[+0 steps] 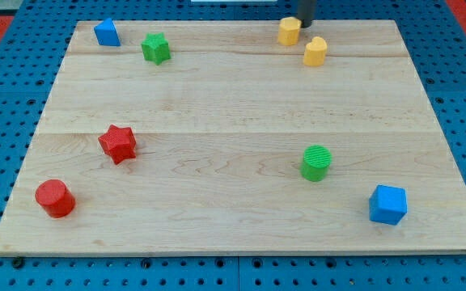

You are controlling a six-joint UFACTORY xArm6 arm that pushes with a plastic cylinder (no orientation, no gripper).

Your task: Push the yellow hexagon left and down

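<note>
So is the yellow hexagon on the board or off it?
On the board: the yellow hexagon sits inside the board's top edge, my tip beside it.

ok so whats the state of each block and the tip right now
my tip: at the view's top, just right of the yellow hexagon
yellow hexagon: flat on board
yellow block: separate, lower right of hexagon
green star: flat
small blue block: flat
red star: flat
red cylinder: upright
green cylinder: upright
blue cube: flat

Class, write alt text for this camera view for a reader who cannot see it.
My tip touches the upper right of a yellow hexagon at the top of a wooden board; a second yellow block sits just lower right. Red, green and blue blocks are scattered elsewhere.
</note>
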